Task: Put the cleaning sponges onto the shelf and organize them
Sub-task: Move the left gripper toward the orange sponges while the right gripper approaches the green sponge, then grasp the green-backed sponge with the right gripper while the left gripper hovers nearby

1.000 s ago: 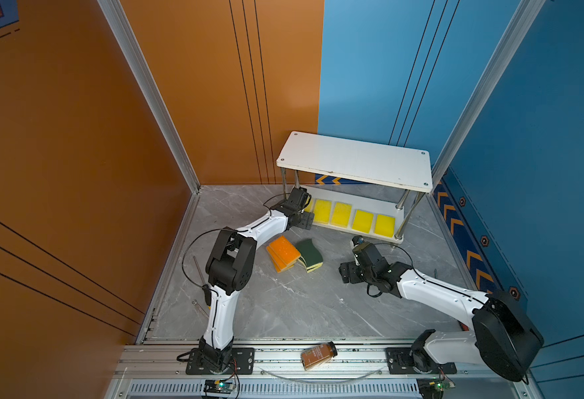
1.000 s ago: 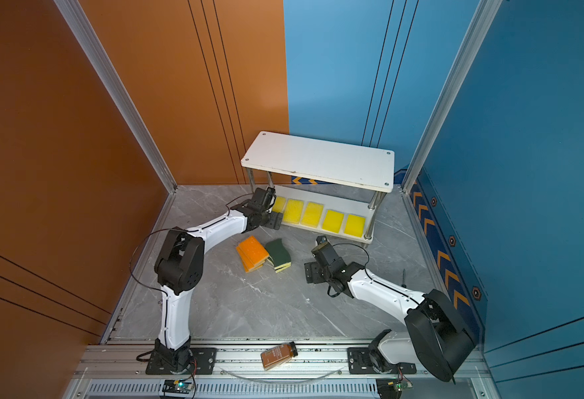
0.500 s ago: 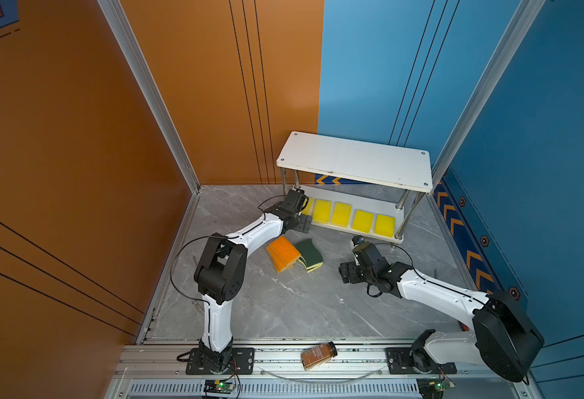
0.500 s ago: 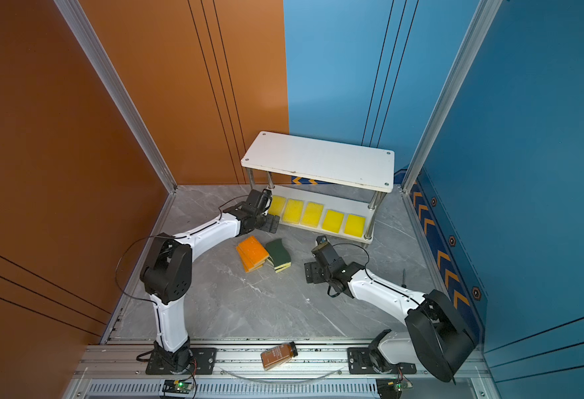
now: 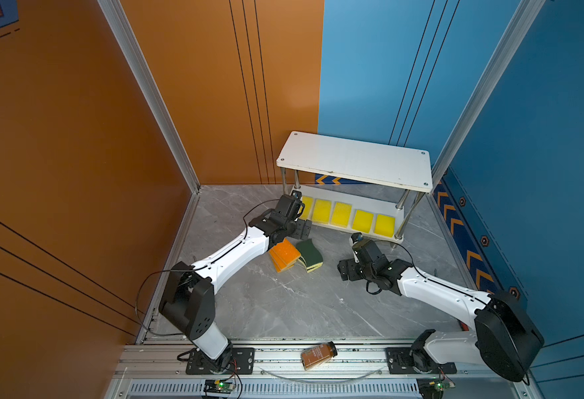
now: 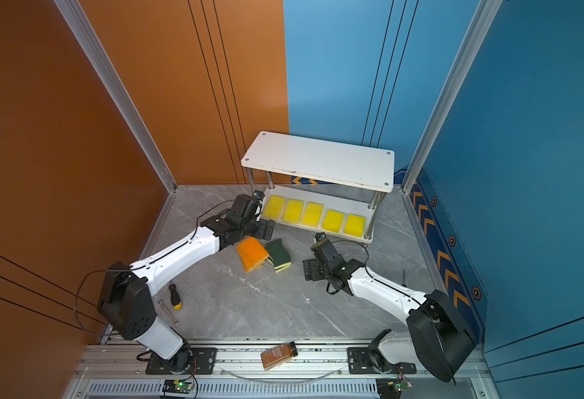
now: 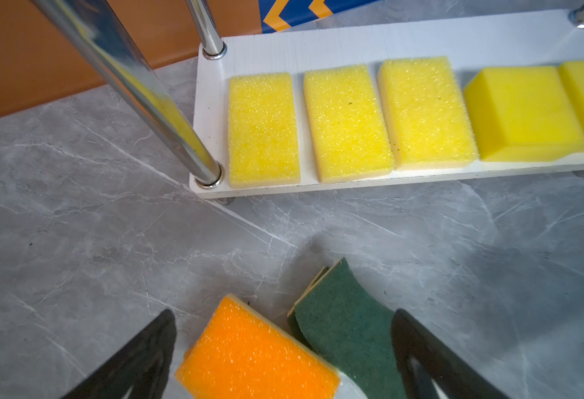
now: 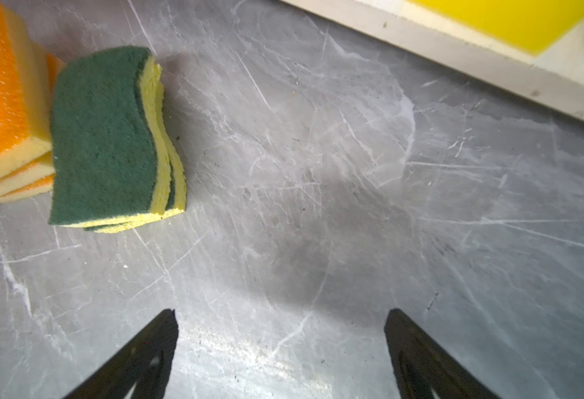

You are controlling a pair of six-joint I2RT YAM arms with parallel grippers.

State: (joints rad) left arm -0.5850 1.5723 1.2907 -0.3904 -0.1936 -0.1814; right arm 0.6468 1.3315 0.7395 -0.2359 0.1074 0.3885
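Only a top view: perhaps screwdriver [image 6: 174,296]

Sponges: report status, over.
Left end effector open, right end effector open, both empty. Five yellow sponges on shelf, lower board. Orange sponges, green sponges on table, nothing blocking.

Five all-yellow sponges [image 5: 341,214] are lying in a row along the front edge of the lower board of the one two-board shelf [image 5: 356,160]. Three orange-topped sponges [image 5: 285,255] are sitting stacked on the surface toward its far edge, just beside a stack of two green-topped sponges [image 5: 309,254]. One brown bottle [image 5: 318,355] is lying past the near edge, and one screwdriver [image 6: 174,296] is lying near the left edge.
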